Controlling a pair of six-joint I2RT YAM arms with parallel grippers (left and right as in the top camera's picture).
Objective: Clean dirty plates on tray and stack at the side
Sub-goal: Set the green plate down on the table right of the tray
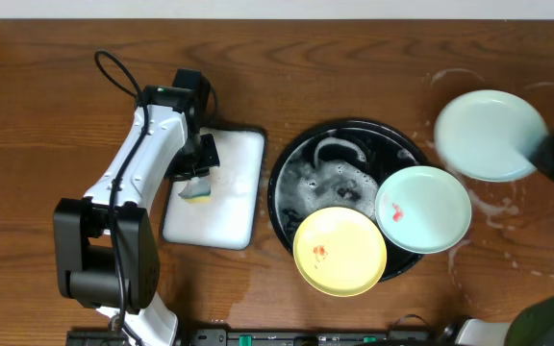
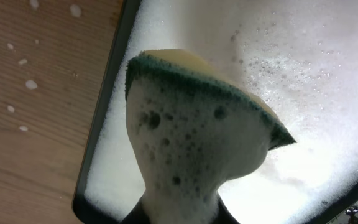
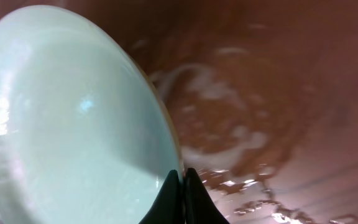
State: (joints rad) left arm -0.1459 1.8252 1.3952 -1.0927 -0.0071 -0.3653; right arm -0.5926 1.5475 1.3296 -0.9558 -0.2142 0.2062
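The black tray (image 1: pixel 301 159) holds foam, with a red-stained yellow plate (image 1: pixel 339 252) on its front rim and a red-stained mint-green plate (image 1: pixel 423 210) on its right rim. My right gripper (image 1: pixel 546 154) is shut on the rim of a clean mint-green plate (image 1: pixel 489 135), held over the wet table at the far right; it also shows in the right wrist view (image 3: pixel 67 118) with the jaws (image 3: pixel 180 177) pinching its edge. My left gripper (image 1: pixel 198 178) is shut on a foamy green sponge (image 2: pixel 197 124) over the black dish (image 1: pixel 229 192).
The black rectangular dish (image 2: pixel 303 56) is full of foam. Wet foam streaks lie on the wooden table (image 3: pixel 241 143) around the right gripper. The left arm's base (image 1: pixel 194 337) stands at the front left.
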